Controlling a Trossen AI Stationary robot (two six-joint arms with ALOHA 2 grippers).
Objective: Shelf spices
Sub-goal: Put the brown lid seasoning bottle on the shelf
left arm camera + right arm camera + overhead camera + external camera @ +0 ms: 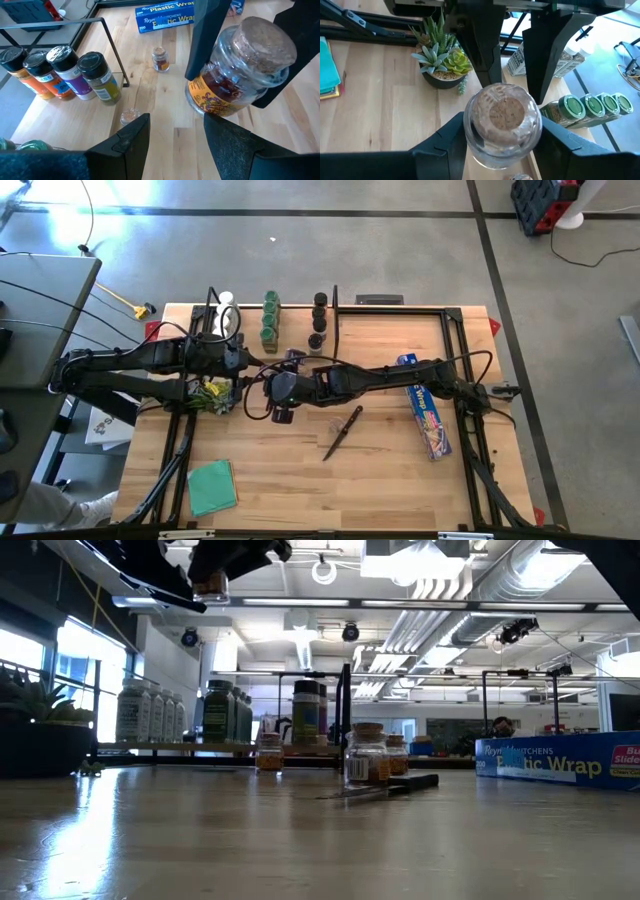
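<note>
Both arms meet over the middle of the desk, just in front of the shelf. A cork-topped glass jar with reddish-brown contents and a yellow label is raised clear of the desk, seen high in the low view. The right claw holds it, one dark finger on each side of the glass body. The left claw stands wide, its fingers spread below the jar and not touching it, while the right arm's fingers clamp the jar in the left wrist view. On the shelf: white-capped jars at the left end, green-capped jars beside them, black-capped jars next to a black upright rod. Three small cork-topped jars stand on the desk in front of the shelf. Small succulent plant in a pot near the left arm. Blue wrap box to the right, dark-handled knife mid-desk, green cloth at the near left.
</note>
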